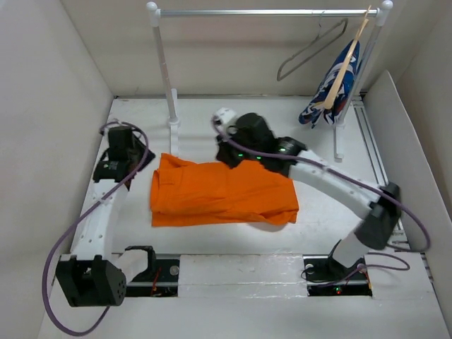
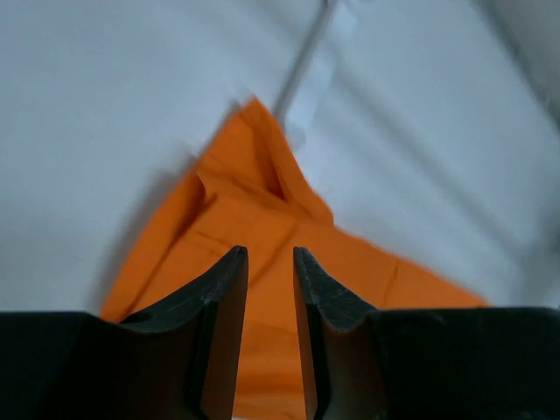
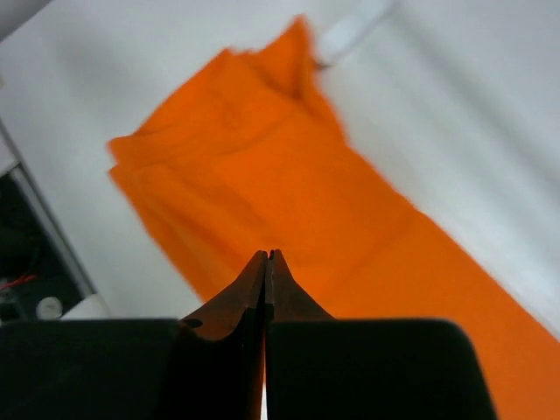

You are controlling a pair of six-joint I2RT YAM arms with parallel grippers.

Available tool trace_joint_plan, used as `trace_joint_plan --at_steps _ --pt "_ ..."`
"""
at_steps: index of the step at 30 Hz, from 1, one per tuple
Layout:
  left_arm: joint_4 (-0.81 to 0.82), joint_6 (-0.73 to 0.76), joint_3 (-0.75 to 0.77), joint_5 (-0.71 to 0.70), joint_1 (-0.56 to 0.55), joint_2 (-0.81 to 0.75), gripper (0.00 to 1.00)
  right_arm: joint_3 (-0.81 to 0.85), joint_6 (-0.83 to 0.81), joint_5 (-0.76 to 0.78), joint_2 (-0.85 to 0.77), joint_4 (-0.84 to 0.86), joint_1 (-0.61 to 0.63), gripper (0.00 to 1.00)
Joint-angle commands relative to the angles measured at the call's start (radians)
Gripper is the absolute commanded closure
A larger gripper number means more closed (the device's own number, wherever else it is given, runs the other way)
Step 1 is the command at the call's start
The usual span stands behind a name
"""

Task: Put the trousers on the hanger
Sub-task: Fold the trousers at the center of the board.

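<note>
The orange trousers lie folded flat in the middle of the table. They also show in the left wrist view and in the right wrist view. The grey wire hanger hangs from the rail at the back right. My left gripper hovers by the trousers' left end, its jaws slightly open and empty. My right gripper is above the trousers' far edge, its jaws shut with nothing between them.
A white clothes rack stands at the back, with a post just behind the trousers and a rail on top. A wooden hanger with a blue patterned garment hangs at the right end. White walls enclose the table.
</note>
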Motion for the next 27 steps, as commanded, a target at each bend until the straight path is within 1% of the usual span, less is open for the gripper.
trace_joint_plan --at_steps 1,2,3,4,5,6,8,10,12,13,15,17,20,22,23,24,26,27 --pt "0.089 -0.009 -0.151 0.191 -0.109 0.047 0.76 -0.239 -0.030 0.052 -0.217 0.036 -0.084 1.00" --pt "0.123 -0.017 -0.205 0.222 -0.167 0.079 0.76 -0.365 -0.030 0.071 -0.284 0.007 -0.147 1.00" --pt "0.123 -0.017 -0.205 0.222 -0.201 0.079 0.76 -0.366 -0.033 0.071 -0.317 0.007 -0.147 1.00" --pt "0.140 -0.025 -0.231 0.221 -0.238 0.119 0.76 -0.479 -0.043 0.080 -0.344 -0.009 -0.166 1.00" --pt "0.140 -0.029 -0.237 0.219 -0.276 0.139 0.76 -0.530 -0.042 0.066 -0.371 -0.024 -0.207 1.00" --pt "0.140 -0.031 -0.242 0.219 -0.345 0.161 0.76 -0.576 -0.042 0.057 -0.397 -0.023 -0.222 1.00" --pt "0.180 -0.046 -0.242 0.222 -0.392 0.223 0.76 -0.683 -0.039 0.054 -0.466 -0.016 -0.233 1.00" --pt "0.206 -0.055 -0.272 0.240 -0.392 0.282 0.76 -0.739 -0.030 0.066 -0.510 -0.010 -0.246 1.00" --pt "0.223 -0.065 -0.305 0.241 -0.363 0.314 0.77 -0.834 -0.013 0.062 -0.521 0.025 -0.255 1.00" --pt "0.237 -0.066 -0.343 0.262 -0.319 0.348 0.79 -0.864 -0.008 0.057 -0.521 0.039 -0.255 1.00" --pt "0.249 -0.062 -0.377 0.293 -0.279 0.372 0.80 -0.947 0.012 0.060 -0.512 0.083 -0.255 1.00" --pt "0.241 -0.055 -0.397 0.271 -0.269 0.379 0.80 -1.000 0.030 0.080 -0.516 0.140 -0.244 1.00" --pt "0.218 -0.052 -0.395 0.212 -0.269 0.353 0.81 -1.064 0.053 0.098 -0.543 0.168 -0.221 1.00" --pt "0.200 -0.042 -0.369 0.189 -0.269 0.334 0.81 -1.087 0.068 0.100 -0.562 0.154 -0.209 1.00" --pt "0.176 -0.037 -0.340 0.175 -0.269 0.327 0.82 -1.089 0.072 0.108 -0.576 0.107 -0.198 1.00" --pt "0.175 -0.037 -0.340 0.175 -0.269 0.326 0.82 -1.089 0.072 0.108 -0.584 0.106 -0.198 1.00" --pt "0.143 -0.026 -0.294 0.158 -0.269 0.291 0.84 -1.051 0.070 0.121 -0.610 0.016 -0.198 1.00" --pt "0.131 -0.023 -0.273 0.152 -0.269 0.270 0.87 -1.022 0.068 0.152 -0.625 -0.024 -0.189 1.00"
